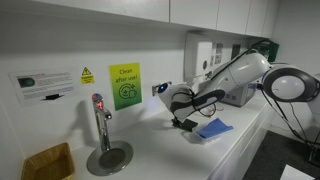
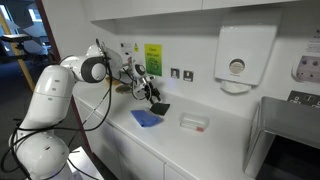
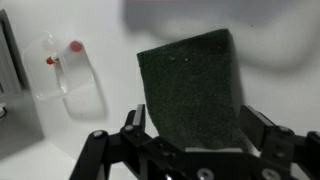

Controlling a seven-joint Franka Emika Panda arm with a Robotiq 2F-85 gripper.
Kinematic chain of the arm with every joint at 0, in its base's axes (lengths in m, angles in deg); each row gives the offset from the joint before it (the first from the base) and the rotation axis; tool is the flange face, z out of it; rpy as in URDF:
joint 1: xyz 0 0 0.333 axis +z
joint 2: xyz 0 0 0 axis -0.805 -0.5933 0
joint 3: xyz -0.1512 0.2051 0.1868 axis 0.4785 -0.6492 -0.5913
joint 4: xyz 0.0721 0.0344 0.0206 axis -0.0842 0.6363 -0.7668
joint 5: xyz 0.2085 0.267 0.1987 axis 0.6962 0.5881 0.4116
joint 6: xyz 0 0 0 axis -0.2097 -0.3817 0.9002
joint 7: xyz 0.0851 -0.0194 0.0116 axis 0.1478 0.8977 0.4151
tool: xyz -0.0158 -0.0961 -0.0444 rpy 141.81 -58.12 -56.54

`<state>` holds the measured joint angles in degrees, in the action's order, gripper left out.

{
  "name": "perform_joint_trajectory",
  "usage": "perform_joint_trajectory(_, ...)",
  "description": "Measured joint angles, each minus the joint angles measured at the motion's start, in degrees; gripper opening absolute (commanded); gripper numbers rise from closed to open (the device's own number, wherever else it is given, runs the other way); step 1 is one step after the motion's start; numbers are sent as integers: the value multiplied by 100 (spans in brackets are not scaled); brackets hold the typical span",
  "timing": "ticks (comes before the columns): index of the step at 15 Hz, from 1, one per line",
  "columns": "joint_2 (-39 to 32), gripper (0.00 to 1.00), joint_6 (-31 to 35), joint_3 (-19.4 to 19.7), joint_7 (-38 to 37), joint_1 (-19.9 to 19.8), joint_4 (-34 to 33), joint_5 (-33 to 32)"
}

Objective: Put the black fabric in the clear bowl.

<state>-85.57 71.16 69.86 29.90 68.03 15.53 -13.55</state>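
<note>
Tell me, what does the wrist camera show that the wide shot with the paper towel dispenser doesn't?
Only the wrist view: the rough texture of the black fabric, with the open claw framing it. Only the exterior view: the white arm, blue cloth, wall dispenser and green sign. Both: the black fabric, the claw and the clear bowl nearby.

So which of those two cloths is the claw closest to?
The black fabric: the open gripper hangs right over it. The bright blue cloth lies off to one side.
</note>
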Motion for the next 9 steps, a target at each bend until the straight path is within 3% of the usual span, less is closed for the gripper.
perform_joint_trajectory(9, -72, 100, -2, 53, 1, 56, -4, 8)
